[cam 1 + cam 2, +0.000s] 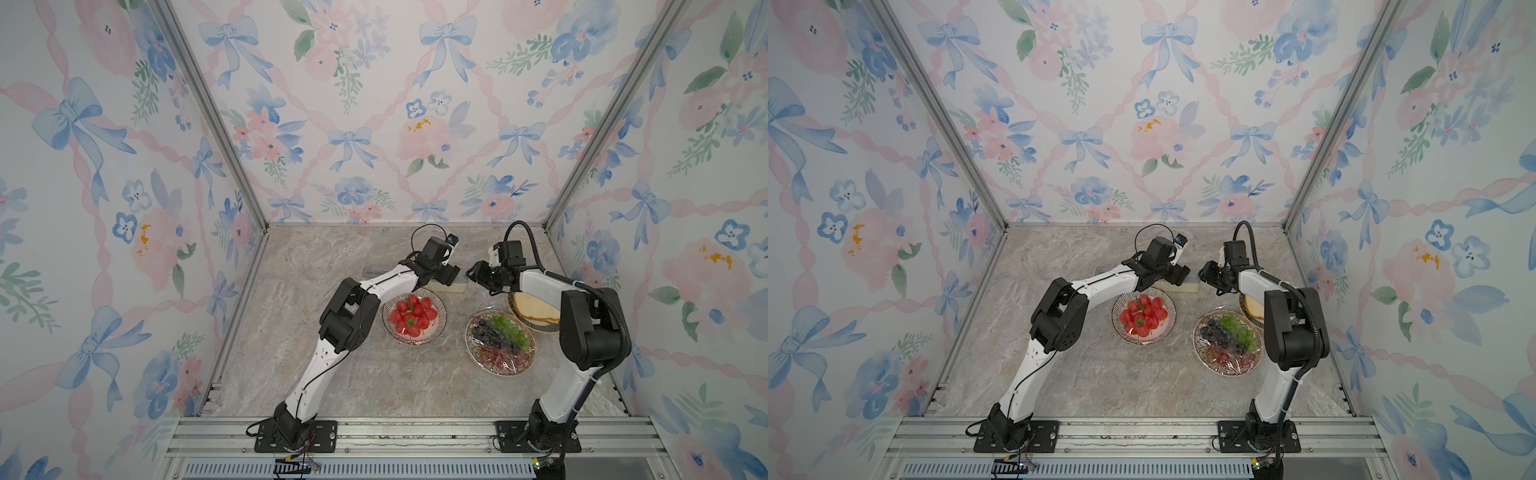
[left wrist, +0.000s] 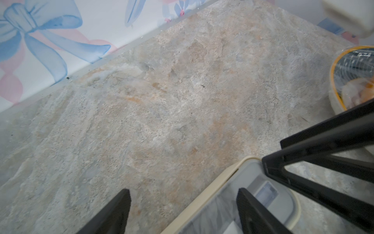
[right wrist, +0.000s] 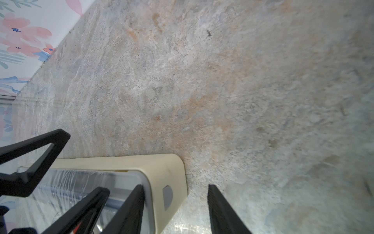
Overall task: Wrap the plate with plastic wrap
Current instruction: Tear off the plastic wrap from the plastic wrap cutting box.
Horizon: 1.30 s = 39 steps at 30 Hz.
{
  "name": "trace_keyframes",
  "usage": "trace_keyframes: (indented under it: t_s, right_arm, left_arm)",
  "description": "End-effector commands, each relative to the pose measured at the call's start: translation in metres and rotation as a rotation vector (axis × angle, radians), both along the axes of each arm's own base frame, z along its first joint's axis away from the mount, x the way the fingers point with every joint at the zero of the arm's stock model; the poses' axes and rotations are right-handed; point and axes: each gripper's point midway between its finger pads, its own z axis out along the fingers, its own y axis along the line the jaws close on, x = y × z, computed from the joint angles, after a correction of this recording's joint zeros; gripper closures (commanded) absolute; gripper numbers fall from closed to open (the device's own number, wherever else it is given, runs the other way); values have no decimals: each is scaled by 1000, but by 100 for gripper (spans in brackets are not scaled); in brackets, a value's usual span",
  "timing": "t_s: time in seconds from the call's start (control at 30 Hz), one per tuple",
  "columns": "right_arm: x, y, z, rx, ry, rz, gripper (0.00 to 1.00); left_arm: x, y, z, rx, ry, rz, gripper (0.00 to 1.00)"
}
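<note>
Rail [image 1: 415,436] nearest the camera, what's on it?

Both arm bases, bolted side by side; the stone-look table [image 1: 332,374] starts just behind.

First dish going back?

The grape plate [image 1: 469,340], on the right arm's side, glossy crinkled film across the fruit. A little farther, toward the left arm, sits the strawberry plate [image 1: 436,330]; whether film covers it I cannot tell. A third plate [image 2: 331,77], yellow-rimmed, lies half hidden behind the right arm.

Where's the plastic wrap [image 3: 70,182]?

On its roll inside the long cream box [image 3: 162,164], seen through the grey lid. The box lies flat across the table just behind the strawberry plate.

And the grippers?

Both hang over the box's right end, close together. The left gripper [image 2: 183,190] has its jaws wide apart, one finger above the lid, the other past the far long edge over the table. The right gripper [image 3: 176,185] has its jaws apart too, straddling the end wall: one finger over the lid, one beyond the end with a gap between it and the box. Neither is closed on anything.

Behind that?

A strip of table, then the floral wall [image 1: 374,124] with blue bows.
</note>
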Motion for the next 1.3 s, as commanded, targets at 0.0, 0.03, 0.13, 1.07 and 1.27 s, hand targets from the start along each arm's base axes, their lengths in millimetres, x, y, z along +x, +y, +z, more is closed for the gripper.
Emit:
trace_keyframes:
  t_s: [0.0, 0.03, 0.13, 1.07, 1.27]
  right_arm:
    - [-31, -15, -42, -104, 171, -19, 48]
    - [-31, -16, -42, -107, 170, -20, 48]
    - [-31, -17, -40, -113, 162, -26, 49]
    - [-34, -22, -40, -122, 164, -42, 49]
    - [-35, -23, -40, -124, 166, -44, 50]
  left_arm:
    - [5, 42, -13, 102, 33, 62, 16]
    - [6, 47, -12, 104, 34, 70, 16]
    - [9, 60, -11, 109, 39, 94, 16]
    - [16, 196, -4, 121, 18, 335, 16]
    - [14, 226, -7, 131, 8, 397, 16]
